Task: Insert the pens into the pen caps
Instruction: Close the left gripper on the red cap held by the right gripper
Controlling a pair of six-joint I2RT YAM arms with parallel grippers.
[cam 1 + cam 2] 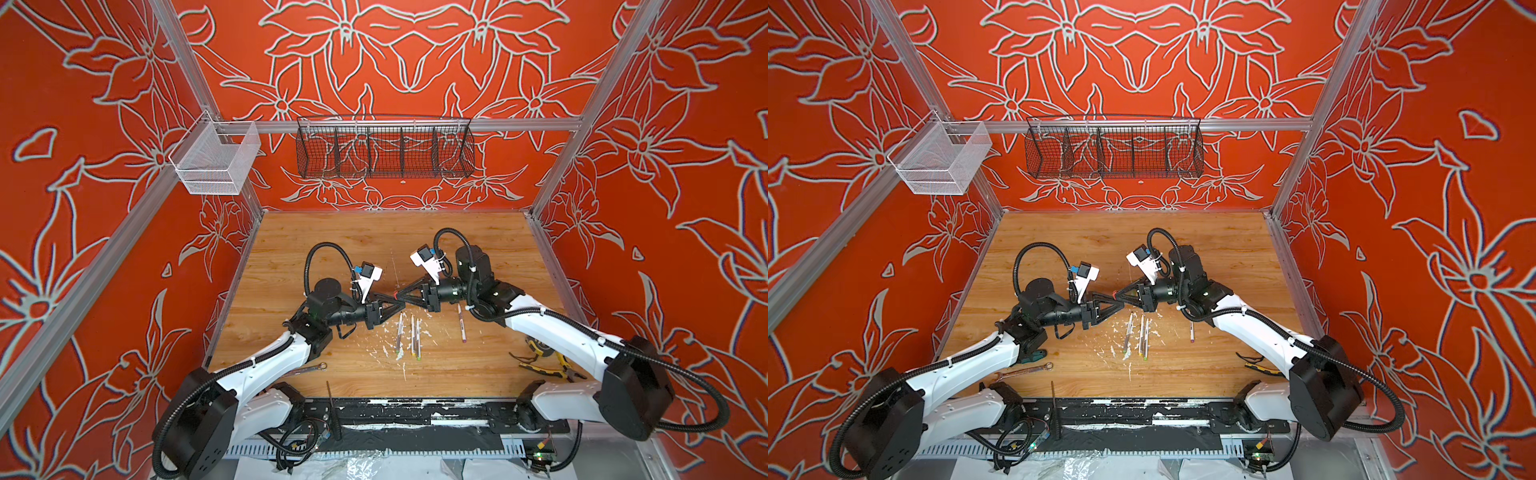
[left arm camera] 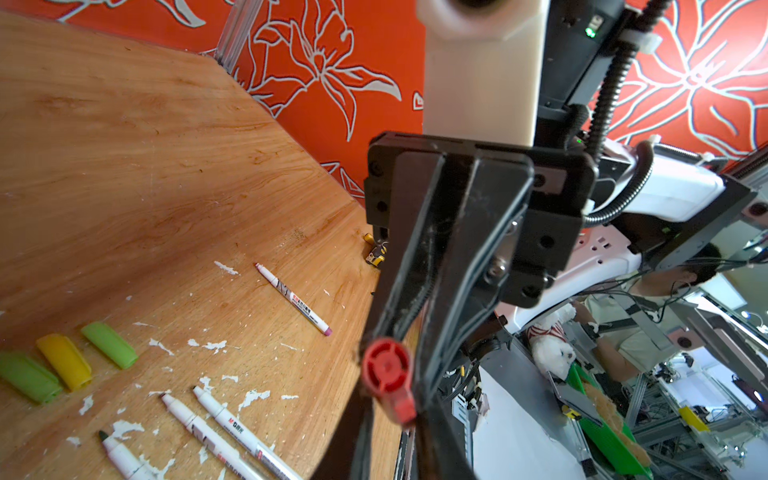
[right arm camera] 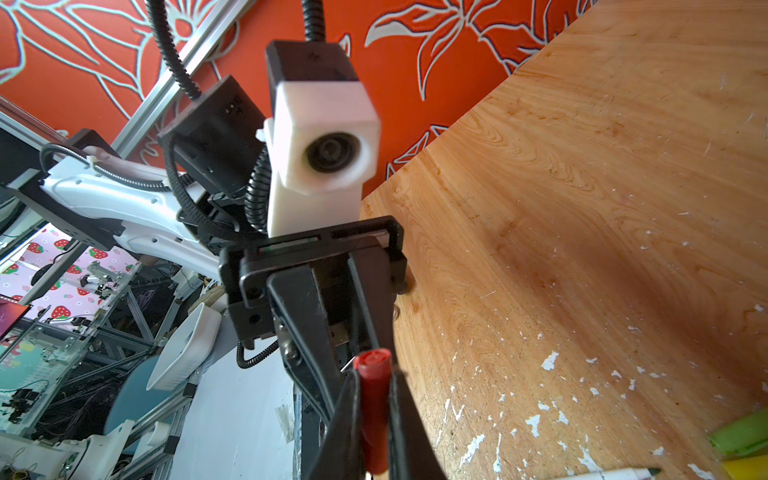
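Red-orange plastic pen cap hangs above the wooden table, pinched lengthwise by the right gripper; left gripper jaws stand close about its end, grip unconfirmed. Progress: nothing capped. Four white-barrelled marker pens lie uncapped on the table, two green caps and one yellow cap beside three of them. Black wire basket and white mesh basket on the rails appear empty.

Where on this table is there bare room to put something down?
Bare: the table's far half, from the back wall to the left gripper and right gripper, both at a red cap. Crowded: pens and other caps mid-front, wrench front left, pliers front right.
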